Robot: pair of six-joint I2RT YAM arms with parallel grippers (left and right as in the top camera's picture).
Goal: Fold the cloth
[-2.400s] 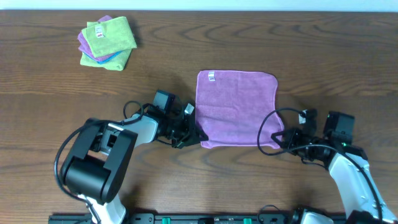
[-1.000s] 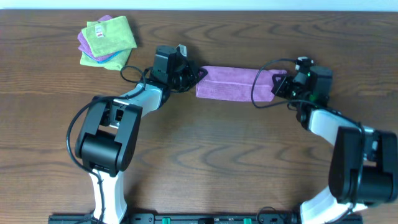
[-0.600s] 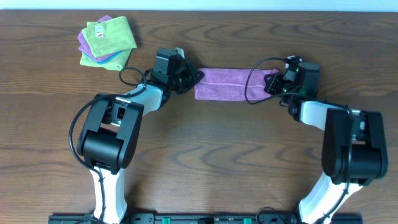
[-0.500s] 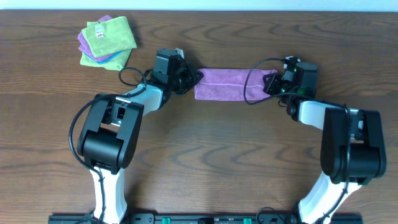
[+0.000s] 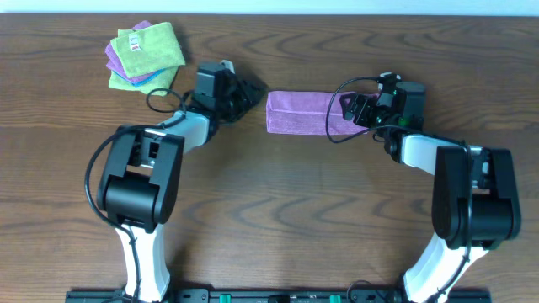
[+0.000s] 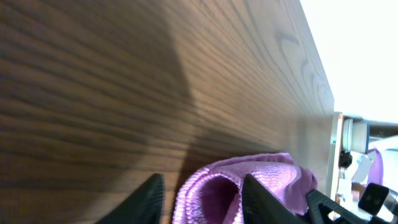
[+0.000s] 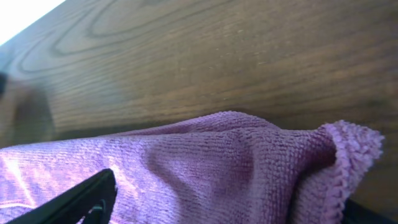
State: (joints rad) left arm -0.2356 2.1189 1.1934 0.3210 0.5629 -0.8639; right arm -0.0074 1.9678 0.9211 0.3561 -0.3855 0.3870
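The lilac cloth (image 5: 301, 114) lies on the table as a long strip, folded in half, at the middle of the far side. My left gripper (image 5: 251, 91) sits just off its left end with the jaws apart; in the left wrist view the rolled fold of the cloth (image 6: 261, 177) shows ahead between the two black fingertips of my left gripper (image 6: 202, 183). My right gripper (image 5: 352, 108) is over the strip's right end, jaws spread wide. The right wrist view shows the cloth (image 7: 205, 155) lying slack across the gap of my right gripper (image 7: 230, 199), its hemmed corner to the right.
A stack of folded cloths (image 5: 145, 57), lime-green on top, sits at the far left. The table's far edge (image 5: 269, 14) runs well behind the cloth. The right arm's black cable (image 5: 333, 118) loops over the strip.
Both grippers carried the near edge over to the far edge, then opened and let go. The left gripper has drawn back to the left, off the cloth.
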